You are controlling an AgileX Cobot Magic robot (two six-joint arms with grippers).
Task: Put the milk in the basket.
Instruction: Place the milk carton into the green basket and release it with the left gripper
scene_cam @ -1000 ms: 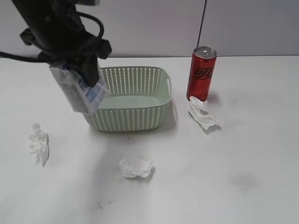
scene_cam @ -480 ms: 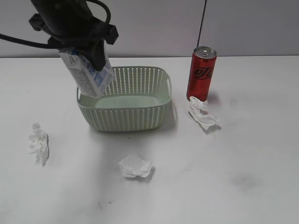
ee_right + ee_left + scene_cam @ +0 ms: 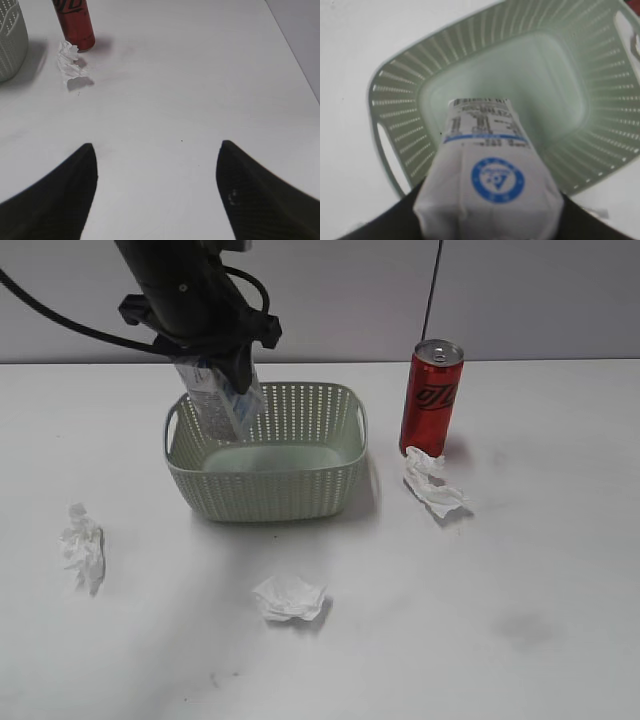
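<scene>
Since a second ago I am carrying the milk (image 3: 218, 400) rightward and farther back: it was hanging outside the basket's left front corner, and now it is sitting over the left end of the basket (image 3: 300, 495), above the rim. Nothing else on the table is shifting between frames.

My left gripper (image 3: 222, 375) is clamping the milk from above, fingers pressing its sides; the carton is tilting, lower end pointing down into the basket's left half. It is not touching the basket floor. In the left wrist view the milk (image 3: 487, 172) is filling the lower middle, blue round emblem facing the camera, print at its far end, and the basket (image 3: 600, 100) is spreading beneath it, its pale green floor bare.

My right gripper (image 3: 155, 190) is hovering above open tabletop, fingers spread wide apart and holding nothing. It is out of frame in the exterior view.

The red soda can (image 3: 431, 398) is standing upright just to the right of the basket. One crumpled tissue (image 3: 433, 483) is lying at the can's foot, another tissue (image 3: 290, 598) is resting in front of the basket, and a third tissue (image 3: 83, 546) is lying well off to the left.
</scene>
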